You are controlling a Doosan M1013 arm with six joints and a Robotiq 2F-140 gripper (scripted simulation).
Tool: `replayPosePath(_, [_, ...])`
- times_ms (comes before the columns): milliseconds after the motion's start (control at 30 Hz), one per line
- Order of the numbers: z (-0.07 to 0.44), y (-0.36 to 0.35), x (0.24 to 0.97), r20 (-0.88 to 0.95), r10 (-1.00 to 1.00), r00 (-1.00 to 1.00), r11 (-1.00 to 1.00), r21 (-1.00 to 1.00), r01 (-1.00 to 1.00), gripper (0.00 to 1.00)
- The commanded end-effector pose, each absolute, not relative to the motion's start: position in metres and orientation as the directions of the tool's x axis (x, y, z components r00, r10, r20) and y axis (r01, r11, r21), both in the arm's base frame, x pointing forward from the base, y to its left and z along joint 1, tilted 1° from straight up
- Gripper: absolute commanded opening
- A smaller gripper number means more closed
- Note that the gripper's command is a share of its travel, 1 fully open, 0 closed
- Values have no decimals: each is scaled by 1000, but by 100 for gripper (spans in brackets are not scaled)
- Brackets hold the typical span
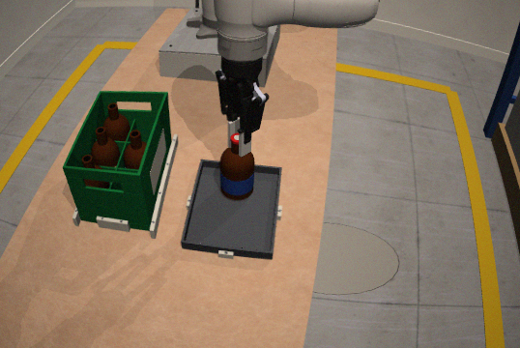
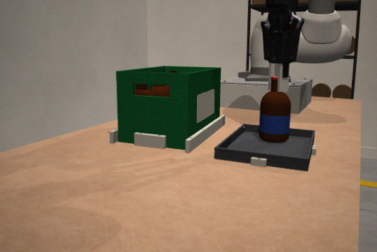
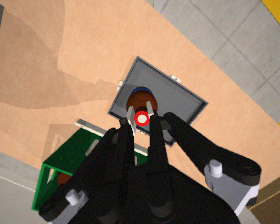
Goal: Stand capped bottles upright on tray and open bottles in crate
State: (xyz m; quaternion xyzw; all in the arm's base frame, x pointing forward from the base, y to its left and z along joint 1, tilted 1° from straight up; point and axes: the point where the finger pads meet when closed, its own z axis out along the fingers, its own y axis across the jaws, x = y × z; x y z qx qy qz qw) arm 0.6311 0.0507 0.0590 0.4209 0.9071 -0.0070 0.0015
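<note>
A brown capped bottle (image 1: 237,171) (image 2: 275,109) (image 3: 136,100) with a blue label and a red cap stands upright on the dark grey tray (image 1: 232,233) (image 2: 242,145) (image 3: 186,102), near its far edge. My gripper (image 1: 240,141) (image 2: 278,82) (image 3: 141,110) comes straight down from above and is shut on the bottle's neck just under the cap. Three open brown bottles (image 1: 116,123) (image 1: 103,148) (image 1: 134,149) stand in the green crate (image 1: 123,199) (image 2: 158,120) (image 3: 66,160) to the left of the tray; a fourth neck (image 1: 88,161) shows at the crate's near-left cell.
The crate and the tray sit level on the tan table top, each held by white stops along its sides. The robot's grey base (image 1: 176,59) stands behind them. A shelf rack (image 2: 252,22) stands at the back wall.
</note>
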Motion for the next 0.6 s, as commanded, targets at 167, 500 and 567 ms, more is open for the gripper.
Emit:
replayPosePath(167, [58, 51, 631, -8, 764, -646, 646, -11, 764, 0])
replayPosePath(500, [57, 51, 631, -8, 764, -646, 646, -11, 764, 0])
replayPosePath(567, [58, 51, 631, -8, 764, -646, 646, -11, 764, 100])
